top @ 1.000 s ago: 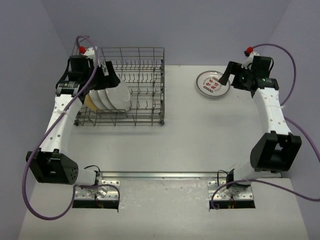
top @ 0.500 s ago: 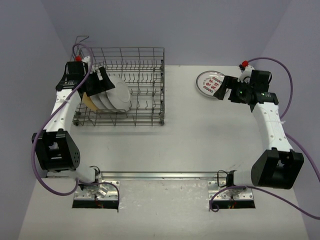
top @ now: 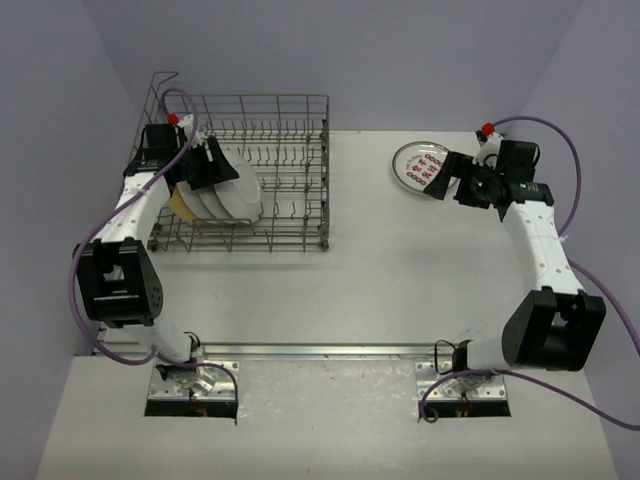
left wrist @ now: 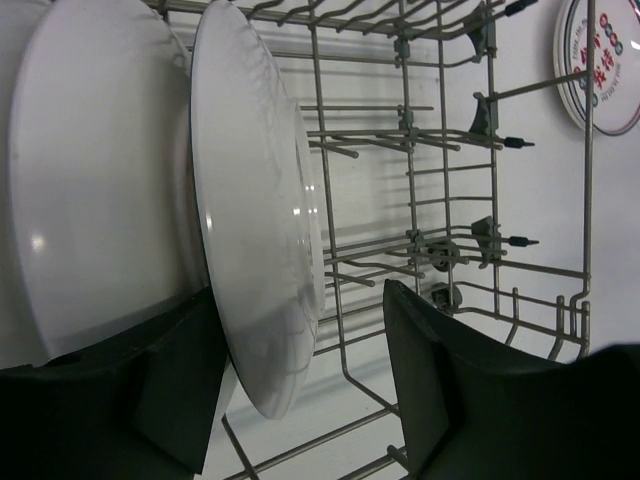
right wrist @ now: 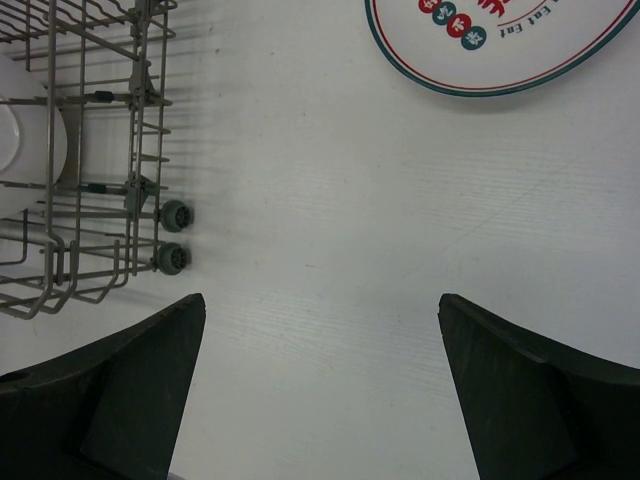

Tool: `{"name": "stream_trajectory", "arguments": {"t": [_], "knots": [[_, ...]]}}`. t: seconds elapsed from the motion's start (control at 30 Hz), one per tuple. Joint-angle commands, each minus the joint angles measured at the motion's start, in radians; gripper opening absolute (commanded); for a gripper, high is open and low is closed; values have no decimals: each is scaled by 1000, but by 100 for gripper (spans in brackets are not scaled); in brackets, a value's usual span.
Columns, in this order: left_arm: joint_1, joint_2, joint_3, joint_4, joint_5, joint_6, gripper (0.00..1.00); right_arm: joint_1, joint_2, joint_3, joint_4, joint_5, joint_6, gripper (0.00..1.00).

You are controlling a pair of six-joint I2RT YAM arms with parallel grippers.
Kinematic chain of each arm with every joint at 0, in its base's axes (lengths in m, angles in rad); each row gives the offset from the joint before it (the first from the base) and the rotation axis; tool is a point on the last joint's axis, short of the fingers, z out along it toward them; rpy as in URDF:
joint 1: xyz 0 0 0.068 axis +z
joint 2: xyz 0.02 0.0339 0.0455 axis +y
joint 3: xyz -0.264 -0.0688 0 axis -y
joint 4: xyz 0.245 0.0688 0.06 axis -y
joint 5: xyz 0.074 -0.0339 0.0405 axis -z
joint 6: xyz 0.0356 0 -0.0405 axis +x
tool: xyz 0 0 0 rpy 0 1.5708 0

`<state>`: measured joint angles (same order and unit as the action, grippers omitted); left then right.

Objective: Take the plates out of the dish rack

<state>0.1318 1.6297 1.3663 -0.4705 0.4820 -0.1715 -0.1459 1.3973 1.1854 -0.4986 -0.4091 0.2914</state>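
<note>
Far left, in the rack [top: 295,140], the left gripper [left wrist: 295,330] has its jaws half open either side of the front plate [left wrist: 255,230] — next it must pinch the rim and lift it out. Far right, the right gripper [right wrist: 320,300] hangs wide and empty beside a flat plate [right wrist: 520,40].

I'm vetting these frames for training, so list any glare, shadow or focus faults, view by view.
Left wrist: small bright glints on the nearest white plate, fingers near-black without detail. Right wrist: dish rack throws soft streaked shadows on the table; patterned plate crisp. Top external: even light, faint shadow under the rack, no glare.
</note>
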Motion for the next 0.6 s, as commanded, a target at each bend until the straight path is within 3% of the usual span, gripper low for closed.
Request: {"name": "stream_trajectory", "arguments": {"t": [0.0, 0.3, 0.57], "knots": [[3, 46, 5, 93, 144, -38, 54, 2, -6, 6, 33, -32, 20, 99], [17, 81, 13, 128, 255, -106, 34, 2, -27, 7, 20, -36, 22, 99], [26, 67, 83, 62, 281, -117, 8, 2, -34, 19, 11, -53, 36, 99]]}}
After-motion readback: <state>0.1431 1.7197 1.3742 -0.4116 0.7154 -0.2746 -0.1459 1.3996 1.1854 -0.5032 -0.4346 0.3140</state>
